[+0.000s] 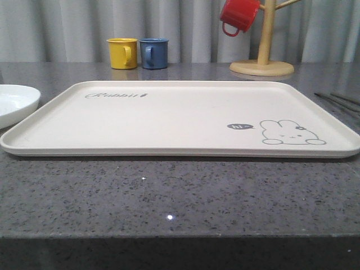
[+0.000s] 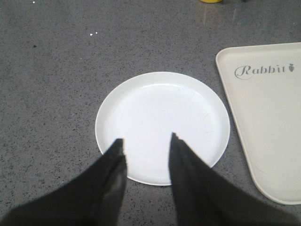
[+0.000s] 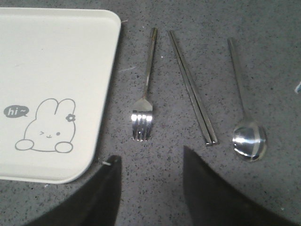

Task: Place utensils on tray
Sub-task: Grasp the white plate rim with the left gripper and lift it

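The right end effector (image 3: 149, 162) hangs above the grey speckled surface (image 3: 263, 56) with its two dark fingers (image 3: 214, 193) spread wide and nothing between them. Just ahead of the gap between the fingertips lies the fork (image 3: 143, 108), tines toward the end effector and handle pointing away. Beside the fork, on the side away from the tray, lie the chopsticks (image 3: 193, 87), a pair pressed together and running at a slight slant. Beyond them rests the spoon (image 3: 247, 127), its oval bowl nearest the end effector and its long handle reaching away. All three utensils lie flat on the surface, apart from one another and not on the tray. On the fork's other side, near it but not touching, is the rounded corner of the cream tray (image 3: 56, 56), with the bunny drawing (image 3: 47, 127) and the "hi" bubble (image 3: 15, 111) on it.

The left end effector (image 2: 146, 146) is likewise wide open and holds nothing. Its fingertips hover over the near rim of a round white plate (image 2: 162, 113), which sits bare on the surface. Just beside the plate, apart from it, is another corner of the tray, bearing the script lettering (image 2: 261, 70).

In the front view a yellow mug (image 1: 122, 53) and a blue mug (image 1: 154, 53) stand side by side behind the tray, and a red mug (image 1: 239, 16) hangs on a wooden stand (image 1: 263, 50).
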### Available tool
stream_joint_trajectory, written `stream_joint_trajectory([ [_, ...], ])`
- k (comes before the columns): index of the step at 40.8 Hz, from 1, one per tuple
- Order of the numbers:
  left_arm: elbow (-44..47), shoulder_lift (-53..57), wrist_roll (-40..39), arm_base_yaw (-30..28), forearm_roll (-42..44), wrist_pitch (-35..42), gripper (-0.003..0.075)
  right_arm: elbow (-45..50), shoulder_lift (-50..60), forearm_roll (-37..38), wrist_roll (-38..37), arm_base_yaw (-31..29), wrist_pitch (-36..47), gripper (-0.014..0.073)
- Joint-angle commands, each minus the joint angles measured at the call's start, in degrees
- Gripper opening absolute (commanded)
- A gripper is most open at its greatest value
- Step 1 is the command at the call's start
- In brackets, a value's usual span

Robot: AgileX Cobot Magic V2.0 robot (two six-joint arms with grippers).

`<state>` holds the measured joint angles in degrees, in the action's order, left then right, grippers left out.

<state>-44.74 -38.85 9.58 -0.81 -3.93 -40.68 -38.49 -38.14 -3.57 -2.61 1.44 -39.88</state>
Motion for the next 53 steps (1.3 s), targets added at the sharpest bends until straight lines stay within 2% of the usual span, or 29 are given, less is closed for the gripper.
stream_joint_trajectory([
  [1,-1.63,-1.29,-0.62,0.51,-0.2,4.57,0.0465,-1.43,-0.25,0.19,0.57,-0.38,3.27,0.0456],
  [3,-1.63,-1.71,-0.62,0.51,-0.2,5.21,0.0487,-1.43,-0.25,0.19,0.57,-0.38,3.27,0.0455],
  [12,-1.85,-5.25,-0.62,0.51,-0.03,6.04,0.046,-1.43,-0.25,0.19,0.57,-0.38,3.27,0.0455],
  [23,-9.22,-19.71,-0.62,0.29,3.93,-5.88,0.046,-1.43,-0.25,0.19,0.57,-0.38,3.27,0.0455],
  [28,-12.23,-26.63,-0.62,-3.71,3.27,-8.08,0.0461,-1.43,-0.25,0.19,0.57,-0.38,3.27,0.0455],
  [31,-13.6,-29.6,-0.05,-7.26,0.82,-7.85,0.0461,-1.43,-0.25,0.19,0.57,-0.38,3.27,0.0455],
  [40,-15.9,-37.04,11.61,-15.53,-14.48,-6.78,0.0461,-1.43,-0.25,0.19,0.57,-0.38,3.27,0.0455],
  [45,-16.03,-40.54,14.19,-17.08,-18.73,-4.99,0.0461,-1.43,-0.25,0.19,0.57,-0.38,3.27,0.0455],
  [53,-16.03,-44.97,14.22,-17.08,-21.4,-2.11,0.0461,-1.43,-0.25,0.19,0.57,-0.38,3.27,0.0455],
])
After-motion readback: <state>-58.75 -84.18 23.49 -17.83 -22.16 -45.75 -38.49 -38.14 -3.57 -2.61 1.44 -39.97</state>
